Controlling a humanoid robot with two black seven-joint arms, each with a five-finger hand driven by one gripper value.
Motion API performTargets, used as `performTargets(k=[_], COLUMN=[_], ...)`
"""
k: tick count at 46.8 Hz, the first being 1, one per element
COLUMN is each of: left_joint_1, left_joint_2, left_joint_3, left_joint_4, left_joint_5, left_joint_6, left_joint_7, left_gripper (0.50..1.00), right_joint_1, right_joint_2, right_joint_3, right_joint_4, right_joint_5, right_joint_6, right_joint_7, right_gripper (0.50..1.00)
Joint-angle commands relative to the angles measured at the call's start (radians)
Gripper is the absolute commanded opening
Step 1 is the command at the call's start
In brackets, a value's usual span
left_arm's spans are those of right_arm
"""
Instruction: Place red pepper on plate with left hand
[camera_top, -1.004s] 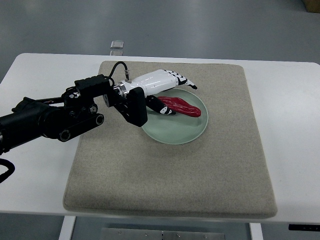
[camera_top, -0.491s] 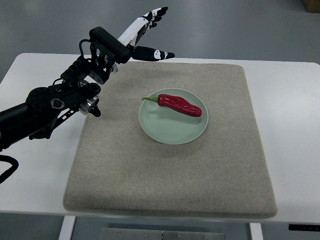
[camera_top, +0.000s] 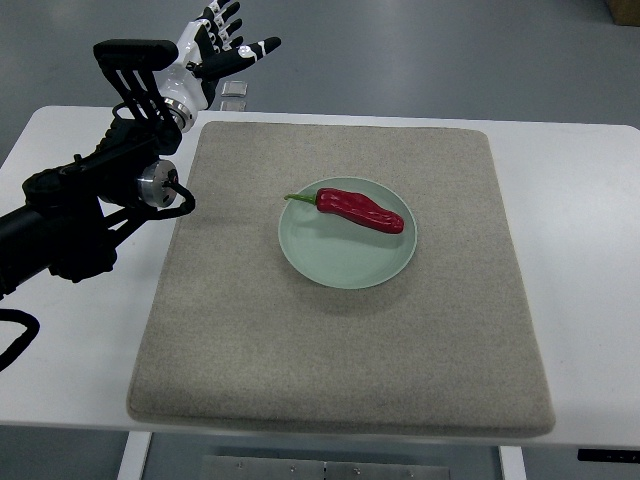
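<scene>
A red pepper (camera_top: 360, 209) with a green stem lies across the upper half of a pale green plate (camera_top: 345, 263) in the middle of the mat. Nothing touches it. My left hand (camera_top: 222, 48) is raised high at the upper left, well away from the plate, with its white and black fingers spread and holding nothing. Its black arm (camera_top: 90, 205) comes in from the left edge over the table's left side. The right arm does not show.
The plate sits on a grey felt mat (camera_top: 340, 350) that covers most of a white table (camera_top: 580, 220). A small clear object (camera_top: 236, 89) lies at the table's far edge, just under the raised hand.
The left hand let go of the pepper on the plate, then lifted and swung back to the upper left. The pepper stays where it was laid.
</scene>
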Motion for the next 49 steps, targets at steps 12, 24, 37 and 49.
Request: performTargets(k=[12, 24, 37, 49], left_joint_1=[0.034, 0.037, 0.057, 0.084], left_joint_2=[-0.019, -0.021, -0.021, -0.021], left_joint_3=[-0.065, -0.103, -0.106, -0.128], left_joint_4=[0.058, 0.110, 0.115, 0.116], left_joint_5=[-0.229, -0.347, -0.348, -0.348], left_joint_6=[-0.069, -0.155, -0.177, -0.187], left_joint_7=[0.041, 0.067, 0.067, 0.066], left_gripper=[0.996, 0.996, 0.996, 0.996], right_joint_1=[0.000, 0.000, 0.000, -0.002], right_joint_2=[0.000, 0.000, 0.000, 0.000], right_joint_3=[0.000, 0.000, 0.002, 0.000], right_joint_4=[0.000, 0.000, 0.008, 0.012], right_joint_5=[0.000, 0.000, 0.000, -0.005], right_joint_6=[0.000, 0.000, 0.009, 0.012], right_joint_7=[-0.001, -0.001, -0.001, -0.004], right_gripper=[0.932, 0.932, 0.932, 0.932])
